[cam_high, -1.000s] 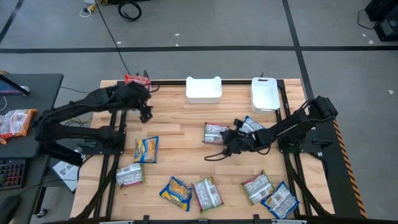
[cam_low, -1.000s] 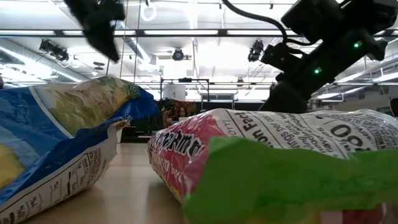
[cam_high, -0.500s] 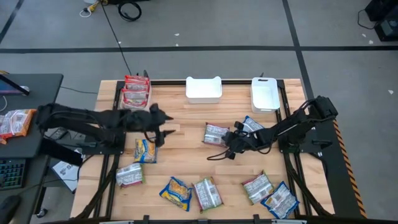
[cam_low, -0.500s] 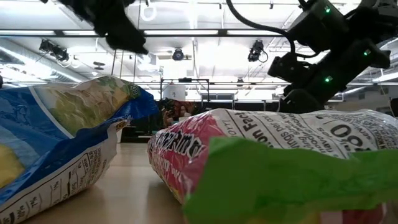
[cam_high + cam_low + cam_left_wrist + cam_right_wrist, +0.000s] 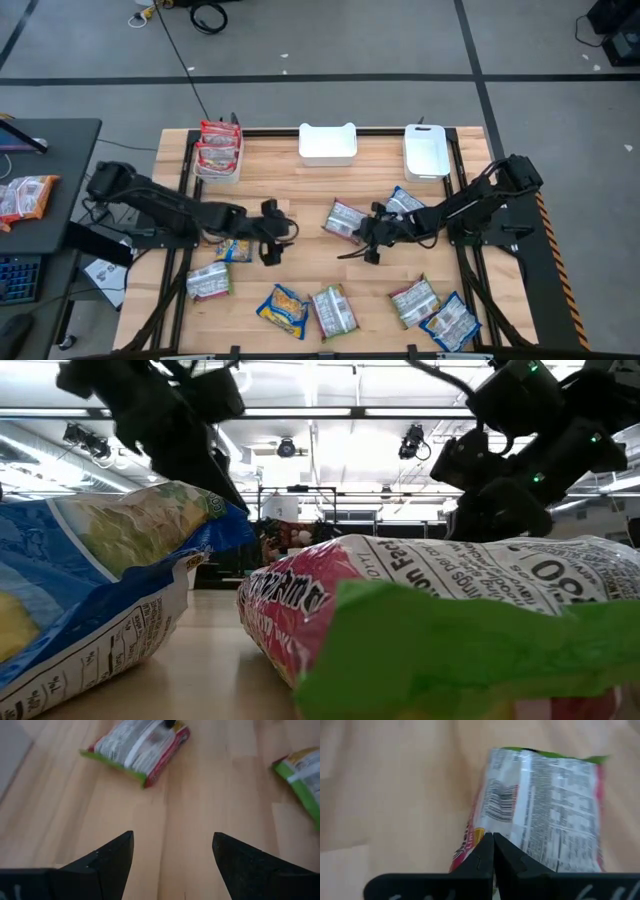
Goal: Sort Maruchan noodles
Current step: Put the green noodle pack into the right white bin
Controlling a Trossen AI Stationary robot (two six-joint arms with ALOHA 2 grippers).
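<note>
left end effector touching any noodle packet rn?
Apart. In the left wrist view the left end effector is open over bare table, and the silvery-green-red packet lies well beyond its fingertips.

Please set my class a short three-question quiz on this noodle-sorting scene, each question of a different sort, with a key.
1. True or false: the left gripper has its fingers open above bare wood of the table.
2. Where are the red-orange packets stacked? A) at the table's far left corner; B) in the middle white bin; C) under the right arm.
3. Fill in: the closed fingers of the ___ gripper meet the edge of a silvery-green-red packet.

Key: 1 true; 2 A; 3 right.
</note>
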